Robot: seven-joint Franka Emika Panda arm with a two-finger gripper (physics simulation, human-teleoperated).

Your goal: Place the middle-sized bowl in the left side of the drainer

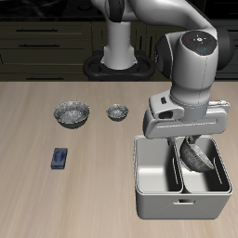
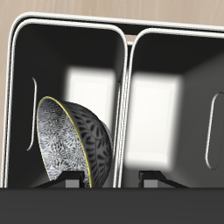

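My claw [image 1: 191, 141] hangs just above the drainer [image 1: 152, 191], wide open over the middle-sized bowl [image 2: 74, 144], which tilts steeply on edge inside one compartment. My own housing hides most of the fingers; only their dark tips [image 2: 72, 182] show. The drainer sits near the table's [image 1: 56, 204] front edge. Farther back stand the wider bowl [image 1: 71, 113] and smallest bowl [image 1: 116, 112]; a small dark object [image 1: 59, 159], too small to identify, lies apart.
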